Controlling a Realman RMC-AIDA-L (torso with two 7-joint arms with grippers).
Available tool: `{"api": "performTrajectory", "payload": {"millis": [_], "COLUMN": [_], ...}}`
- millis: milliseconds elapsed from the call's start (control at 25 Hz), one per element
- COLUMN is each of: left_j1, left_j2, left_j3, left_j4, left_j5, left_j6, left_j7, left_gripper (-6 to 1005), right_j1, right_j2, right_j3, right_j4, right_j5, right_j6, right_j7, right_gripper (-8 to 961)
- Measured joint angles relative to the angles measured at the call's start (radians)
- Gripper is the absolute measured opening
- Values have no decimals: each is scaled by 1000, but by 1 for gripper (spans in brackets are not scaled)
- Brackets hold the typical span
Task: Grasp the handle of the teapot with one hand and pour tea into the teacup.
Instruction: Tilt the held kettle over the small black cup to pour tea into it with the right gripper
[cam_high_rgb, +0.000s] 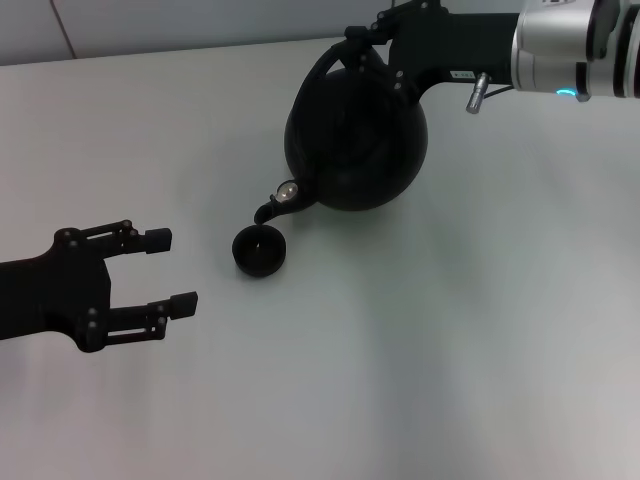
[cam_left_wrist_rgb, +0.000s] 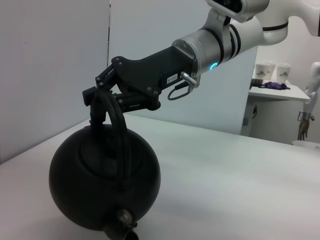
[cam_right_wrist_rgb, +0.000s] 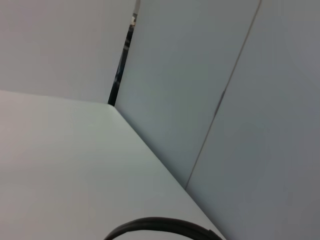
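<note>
The right pincer (cam_high_rgb: 362, 48), black with a small white label on its body, is closed around the thick black arched handle (cam_high_rgb: 330, 62) of the big round shiny black teapot (cam_high_rgb: 360, 140), so the grab part of the job looks done. The teapot hangs just below this pincer and is tipped forward, with its short spout (cam_high_rgb: 268, 208) and little silvery cap pointing down. The small, low, dark round teacup (cam_high_rgb: 259, 249) sits on the white surface (cam_high_rgb: 450, 330) right under the spout, a bit farther from the pincer than the pot is. The spout tip is just over the cup's rim, so the pour seems to be under way, but I cannot see any tea. The left pincer (cam_high_rgb: 171, 271) waits with its fingers spread wide, holding nothing, well apart from the cup.
</note>
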Motion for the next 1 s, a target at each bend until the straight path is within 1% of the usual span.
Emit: {"api": "performTrajectory", "payload": {"millis": [800,1000], "left_j1": [0,-2], "left_j2": [-3,-3], "left_j3": [0,0], "left_j4": [0,0], "left_j5": [0,0], "left_j6": [-5,-7], "left_j7": [8,8], "left_gripper": [778,778], "right_j1": [3,3], "right_j2": [0,1], "right_j3": [-7,-31], "right_j4": [-74,-91], "right_j5": [-82,-103], "right_j6": [-7,-6], "right_j7": [2,2], "right_gripper": [151,148]}}
